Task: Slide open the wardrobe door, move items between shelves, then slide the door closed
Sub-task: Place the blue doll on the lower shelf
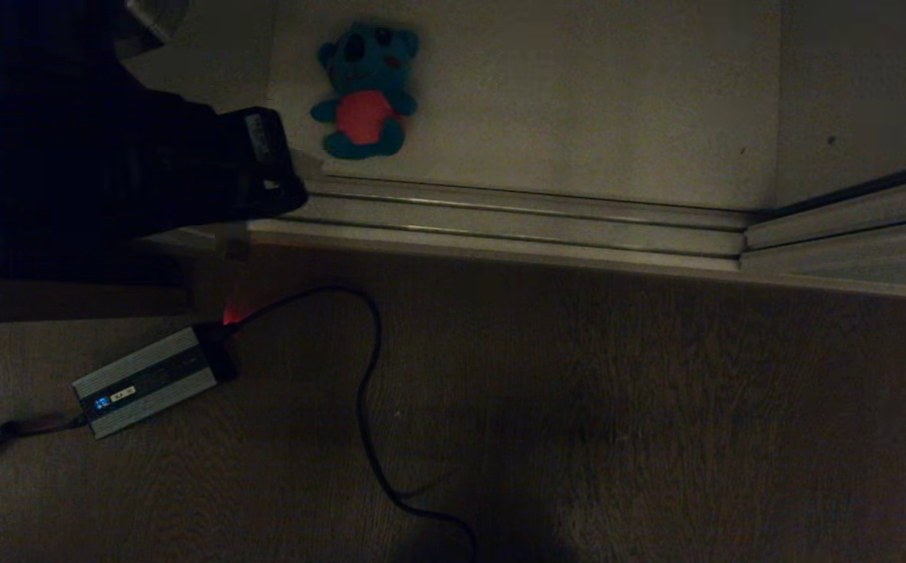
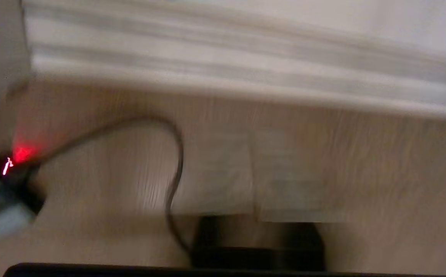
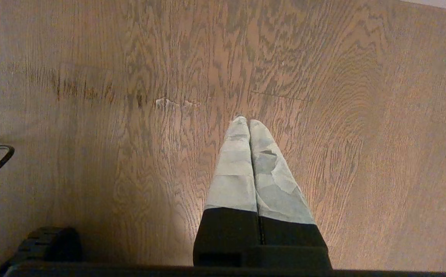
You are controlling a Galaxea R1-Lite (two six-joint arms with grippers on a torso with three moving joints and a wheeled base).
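Note:
A dark teal-blue plush toy with a red belly [image 1: 365,90] lies on the off-white shelf [image 1: 578,102] at the bottom of the wardrobe. The sliding wardrobe door [image 1: 867,86] stands at the right, leaving the shelf in front of me uncovered. My left gripper [image 1: 269,176] hangs over the door track, just left of the toy and in front of it, not touching it. In the left wrist view it looks down at the floor and track, smeared by motion. My right gripper [image 3: 249,123] is shut on nothing above the wooden floor. The pink toy is out of view.
Pale door tracks [image 1: 515,223] run along the front of the shelf. On the dark wood floor [image 1: 656,407] lie a grey power brick [image 1: 152,381] with a red light [image 1: 232,314] and a looping black cable [image 1: 367,391]. A brown wooden panel [image 1: 69,301] is at the left.

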